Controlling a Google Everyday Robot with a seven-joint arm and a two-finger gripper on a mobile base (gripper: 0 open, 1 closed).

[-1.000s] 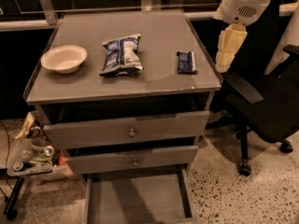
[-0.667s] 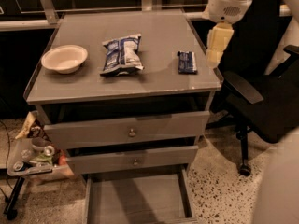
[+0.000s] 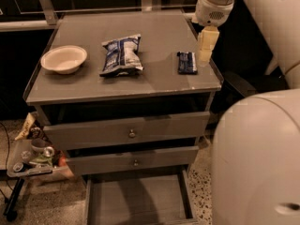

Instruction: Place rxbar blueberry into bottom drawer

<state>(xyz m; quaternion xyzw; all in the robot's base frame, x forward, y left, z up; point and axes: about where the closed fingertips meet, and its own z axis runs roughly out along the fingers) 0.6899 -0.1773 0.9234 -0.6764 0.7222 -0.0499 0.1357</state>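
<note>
Gripper [image 3: 205, 46] hangs upper right, just right of rxbar blueberry [image 3: 187, 62] on bench [image 3: 159, 84] (grip state: can't tell); bottom drawer [image 3: 136, 198] open, btm centre.

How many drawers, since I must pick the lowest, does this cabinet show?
3: top drawer, middle drawer beneath it, bottom drawer pulled out lowest. The pincer hangs beside the rxbar blueberry.

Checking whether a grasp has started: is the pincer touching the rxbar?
No. In the camera view the pincer hangs just right of the rxbar. Their outlines meet, but its height above the bar is unclear.
</note>
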